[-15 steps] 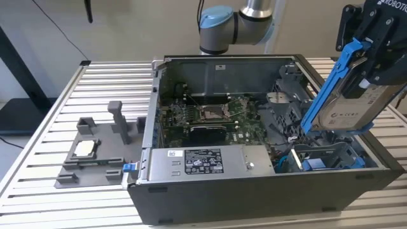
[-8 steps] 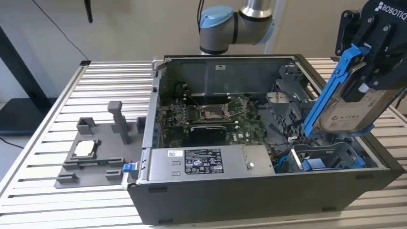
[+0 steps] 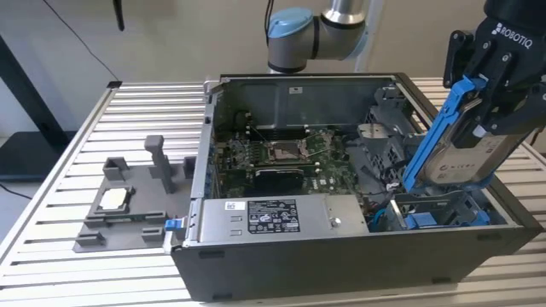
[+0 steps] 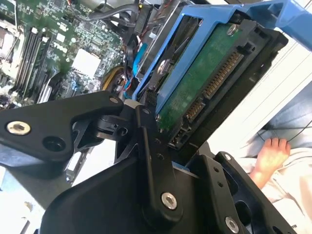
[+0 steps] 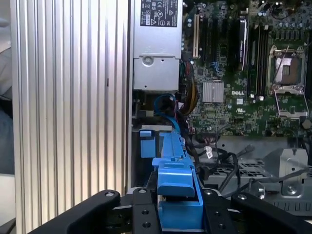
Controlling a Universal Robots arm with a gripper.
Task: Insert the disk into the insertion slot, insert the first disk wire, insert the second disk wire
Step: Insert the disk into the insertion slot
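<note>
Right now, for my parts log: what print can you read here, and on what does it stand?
Power supply label: too small to read.
Disk label, disk held in the tool: blurred, unreadable.
Tool housing: a maker's name, not quoted.
Motherboard: a maker's mark, not quoted.

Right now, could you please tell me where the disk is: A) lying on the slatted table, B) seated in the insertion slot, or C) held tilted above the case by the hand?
C: the hand grips the disk, tilted above the insertion slot, not yet inside.
</note>
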